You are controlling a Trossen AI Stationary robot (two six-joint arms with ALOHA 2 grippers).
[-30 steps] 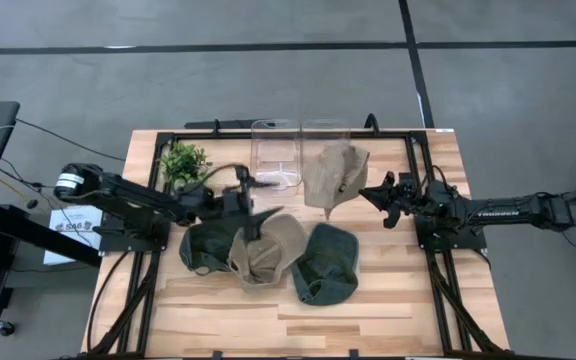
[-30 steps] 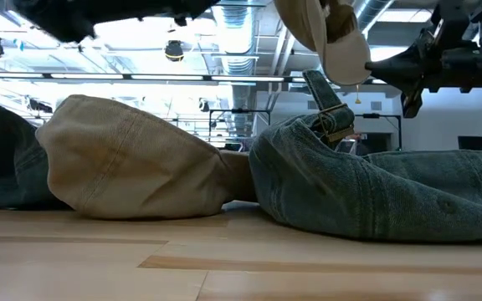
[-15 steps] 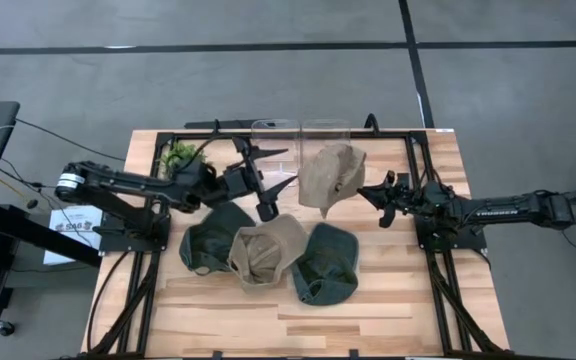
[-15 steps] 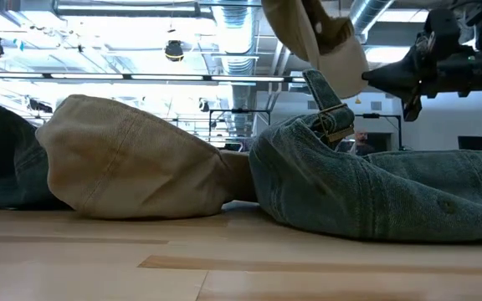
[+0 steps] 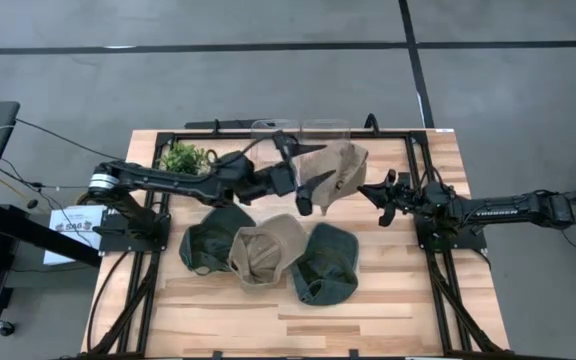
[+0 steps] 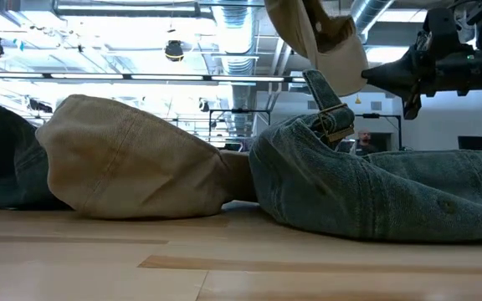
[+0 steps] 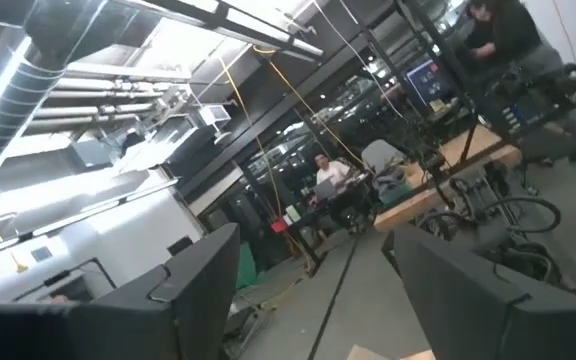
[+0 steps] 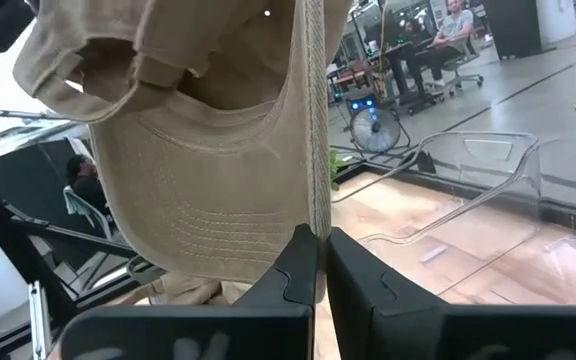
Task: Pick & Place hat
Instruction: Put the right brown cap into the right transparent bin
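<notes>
High view: my right gripper (image 5: 361, 189) pinches tan cloth cap (image 5: 330, 172); left gripper (image 5: 303, 185) spread wide beside it. Green caps (image 5: 325, 264), clear bins (image 5: 275, 140), plywood table (image 5: 388, 300).

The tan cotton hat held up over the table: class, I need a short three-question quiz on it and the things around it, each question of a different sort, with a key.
1. True or false: the right gripper is shut on the brim of the lifted tan cotton hat.
2. How many hats lie flat on the wooden table? A) two B) three C) four
3. Fill in: the left gripper hangs beside the lifted hat with its fingers ____.

Key
1. True.
2. B: the dark green hat on the left, the tan hat in the middle and the dark green hat on the right.
3. Open.
</notes>
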